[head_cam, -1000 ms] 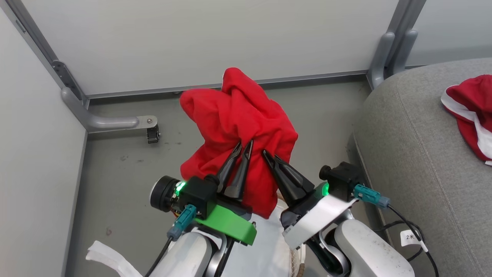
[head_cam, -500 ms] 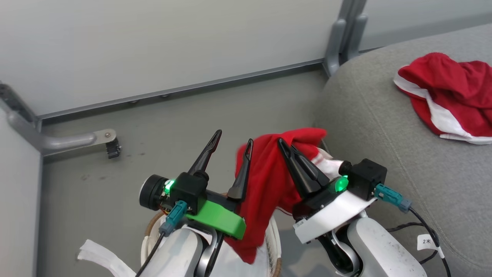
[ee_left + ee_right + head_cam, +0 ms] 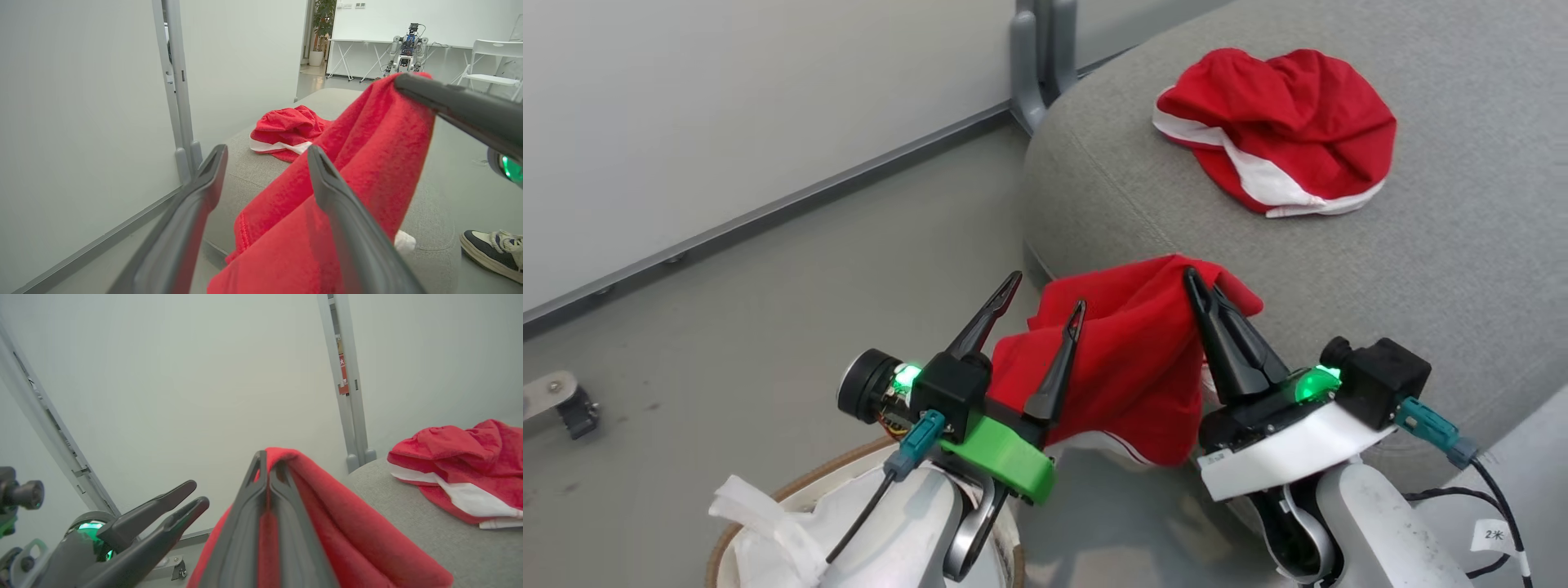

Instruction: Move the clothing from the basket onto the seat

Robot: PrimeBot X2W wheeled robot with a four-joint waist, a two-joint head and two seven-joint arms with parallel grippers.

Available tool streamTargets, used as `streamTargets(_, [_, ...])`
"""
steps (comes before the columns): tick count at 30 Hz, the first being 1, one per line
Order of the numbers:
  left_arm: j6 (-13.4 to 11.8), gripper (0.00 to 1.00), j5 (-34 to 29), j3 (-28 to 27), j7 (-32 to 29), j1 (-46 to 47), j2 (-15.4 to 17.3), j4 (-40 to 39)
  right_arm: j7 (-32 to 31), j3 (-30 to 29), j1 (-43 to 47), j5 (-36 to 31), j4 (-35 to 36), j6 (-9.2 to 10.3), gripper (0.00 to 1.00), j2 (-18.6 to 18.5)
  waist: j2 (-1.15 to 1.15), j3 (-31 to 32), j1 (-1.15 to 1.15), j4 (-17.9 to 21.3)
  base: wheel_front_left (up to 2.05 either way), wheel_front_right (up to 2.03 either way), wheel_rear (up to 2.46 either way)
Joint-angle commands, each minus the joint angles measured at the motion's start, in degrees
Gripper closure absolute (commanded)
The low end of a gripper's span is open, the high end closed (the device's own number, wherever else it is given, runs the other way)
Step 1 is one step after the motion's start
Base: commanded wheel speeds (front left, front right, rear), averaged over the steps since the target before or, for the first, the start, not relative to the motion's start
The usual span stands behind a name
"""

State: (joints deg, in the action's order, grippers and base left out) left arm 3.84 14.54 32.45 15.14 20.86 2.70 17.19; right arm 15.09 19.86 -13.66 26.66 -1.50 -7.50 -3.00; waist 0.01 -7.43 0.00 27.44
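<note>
Red garment (image 3: 1127, 359) hangs from the right gripper (image 3: 1194, 279), whose jaws are clenched on its upper fold, just before the front edge of the seat (image 3: 1462, 269). The cloth drapes down off that edge. A second red garment (image 3: 1282, 147) with white trim lies crumpled farther back on the seat. A white tag (image 3: 1494, 535) low beside the seat reads "2米". A red label (image 3: 342, 361) on the grey post (image 3: 347, 396) behind the seat is too small to read. The left gripper (image 3: 1045, 296) points forward beside the held garment, on the side away from the seat, its jaws spread and grasping nothing. The basket (image 3: 784, 490) stands under this arm.
</note>
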Motion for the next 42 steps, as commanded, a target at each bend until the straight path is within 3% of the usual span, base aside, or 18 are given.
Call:
streamTargets(1, [0.38, 0.00, 0.73, 0.43, 0.00, 1.04, 0.39, 0.61, 0.09, -0.90, 0.59, -0.34, 0.73, 0.02, 1.00, 0.07, -0.01, -2.92, 0.00, 4.10, 0.00, 0.00, 0.00])
streamTargets(10, [0.87, 0.00, 0.31, 2.67, 0.00, 3.40, 0.40, 2.60, 0.10, -9.20, -4.80, -2.84, 1.29, 0.02, 1.00, -1.21, -0.01, -5.50, 0.00, 4.44, 0.00, 0.00, 0.00])
streamTargets(18, [1.09, 0.00, -1.46, 2.10, 0.00, 3.88, 0.92, 4.35, 0.09, -11.98, -21.41, -4.40, -2.67, 0.03, 1.00, -10.95, -0.01, -9.86, 0.00, 4.34, 0.00, 0.00, 0.00])
streamTargets(21, [0.73, 0.00, -2.27, 1.80, 0.00, 4.03, 1.52, 4.07, 0.09, -13.03, -29.29, -4.35, -6.09, 0.03, 1.00, -14.72, -0.01, -11.98, 0.00, 4.28, 0.00, 0.00, 0.00])
streamTargets(26, [0.18, 0.00, -3.28, 1.56, 0.00, 4.76, 2.76, 3.44, 0.09, -14.83, -40.63, -3.35, -13.12, 0.05, 1.00, -17.85, -0.01, -16.22, 0.00, 3.89, 0.00, 0.00, 0.00])
streamTargets(32, [0.43, 0.00, -4.25, 2.17, -0.09, 7.05, 3.59, 3.24, 0.09, -18.00, -50.16, -9.27, -22.88, 0.05, 1.00, -23.12, -0.01, -21.15, 0.00, 0.24, 0.00, 0.00, 0.00])
streamTargets(37, [0.24, 0.00, -4.94, 2.31, -0.34, 9.01, 4.13, 2.54, 0.09, -22.51, -52.45, -13.87, -31.59, 0.05, 1.00, -25.71, -0.01, -24.85, 0.00, -2.40, 0.00, 0.00, 0.00])
streamTargets(42, [0.21, 0.00, -5.24, 2.56, -0.62, 10.42, 4.58, 2.61, 0.08, -26.53, -47.75, -14.16, -37.80, 0.05, 1.00, -24.27, -0.01, -27.08, 0.00, -4.34, 0.00, 0.00, 0.00])
